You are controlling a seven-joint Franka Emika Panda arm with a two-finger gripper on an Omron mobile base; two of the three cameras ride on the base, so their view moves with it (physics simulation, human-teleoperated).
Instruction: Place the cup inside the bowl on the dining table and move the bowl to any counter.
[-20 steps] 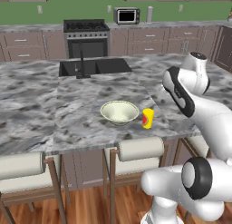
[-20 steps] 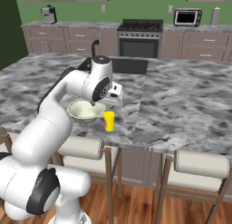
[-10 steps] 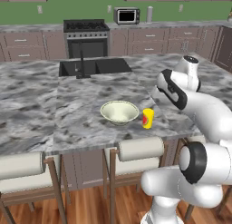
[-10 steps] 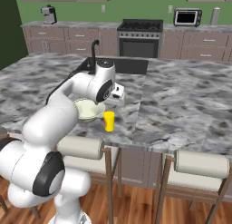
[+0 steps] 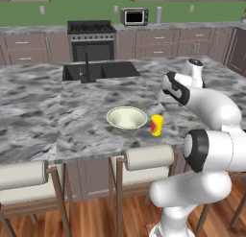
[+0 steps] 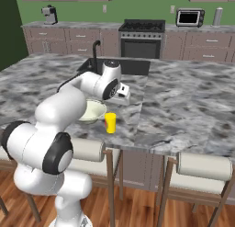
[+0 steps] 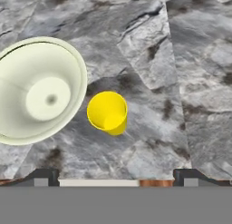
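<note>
The small yellow cup (image 7: pixel 108 112) stands upright on the marbled dining table (image 7: pixel 190 60), just right of the wide pale bowl (image 7: pixel 38 89), close to it but apart. My gripper (image 7: pixel 115 177) hangs above the cup, looking down on it, open with its fingertips (image 7: pixel 45 175) wide apart and nothing between them. From the base, the cup (image 5: pixel 156 125) with its red patch sits near the table's front edge beside the empty bowl (image 5: pixel 126 118). In the right base view the gripper (image 6: pixel 123 98) hovers above and behind the cup (image 6: pixel 110 122) and the bowl (image 6: pixel 92 111).
A black sink with faucet (image 5: pixel 98 70) is set into the table behind the bowl. White-cushioned stools (image 5: pixel 149 157) line the near edge. The counter (image 5: pixel 38 29) runs along the green wall with a stove (image 5: pixel 91 37), a microwave (image 5: pixel 134 16) and a coffee machine (image 6: pixel 48 14).
The arm has reached further forward over the table, bringing the hand over the cup. Cup and bowl have not moved. The gripper stays open.
</note>
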